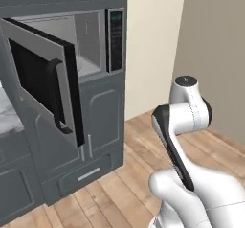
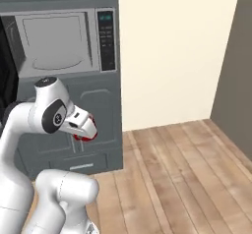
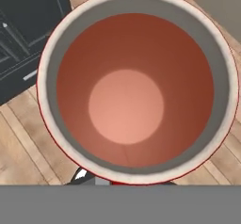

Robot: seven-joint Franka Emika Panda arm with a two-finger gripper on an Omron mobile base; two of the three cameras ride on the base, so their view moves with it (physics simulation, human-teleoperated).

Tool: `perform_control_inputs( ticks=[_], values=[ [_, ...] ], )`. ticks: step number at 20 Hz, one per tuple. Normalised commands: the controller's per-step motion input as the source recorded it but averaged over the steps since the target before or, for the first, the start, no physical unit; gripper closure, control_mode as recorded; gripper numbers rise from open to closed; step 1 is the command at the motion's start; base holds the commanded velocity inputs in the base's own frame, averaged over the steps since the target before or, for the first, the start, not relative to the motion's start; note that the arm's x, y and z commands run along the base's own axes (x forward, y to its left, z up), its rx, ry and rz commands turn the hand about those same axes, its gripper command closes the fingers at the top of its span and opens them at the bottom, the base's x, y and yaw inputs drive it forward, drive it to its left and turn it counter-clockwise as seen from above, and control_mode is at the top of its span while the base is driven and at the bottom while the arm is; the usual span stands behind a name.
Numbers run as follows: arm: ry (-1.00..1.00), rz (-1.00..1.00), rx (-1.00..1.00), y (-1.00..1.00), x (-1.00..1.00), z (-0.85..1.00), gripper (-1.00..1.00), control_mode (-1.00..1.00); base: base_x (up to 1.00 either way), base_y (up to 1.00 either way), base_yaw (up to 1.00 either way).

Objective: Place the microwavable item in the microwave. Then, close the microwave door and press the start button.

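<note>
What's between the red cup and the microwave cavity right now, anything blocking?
Nothing visible blocks it. The microwave door is swung open to the left, leaving the microwave cavity and its turntable exposed. The gripper holds the red cup low in front of the cabinet, below the opening.

No legible text anywhere. The microwave (image 2: 59, 39) ctrl panel (image 2: 106, 39) has a small teal display (image 2: 105, 16) up top w/ rows of faint button marks below, but digits and labels are too blurred to read in either base view. No brand or label visible on the microwave door (image 1: 45, 81) or on the inside of the red cup (image 3: 134, 89).
</note>
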Motion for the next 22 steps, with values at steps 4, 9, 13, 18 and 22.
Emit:
perform_control_inputs(
  ticks=[4, 9, 13, 18, 22],
  values=[
    [0.0, 0.0, 0.0, 0.0, 0.0, 0.0, 1.0, 1.0, 0.83, -0.39, 0.46],
    [0.0, 0.0, 0.0, 0.0, 0.0, 0.0, 1.0, 1.0, 0.56, -0.49, 0.5],
    [0.0, 0.0, 0.0, 0.0, 0.0, 0.0, 1.0, 1.0, 0.55, -0.55, 0.47],
    [0.0, 0.0, 0.0, 0.0, 0.0, 0.0, 1.0, 1.0, 0.59, -0.51, 0.47],
    [0.0, 0.0, 0.0, 0.0, 0.0, 0.0, 1.0, 1.0, 0.57, -0.28, 0.42]
  ],
)
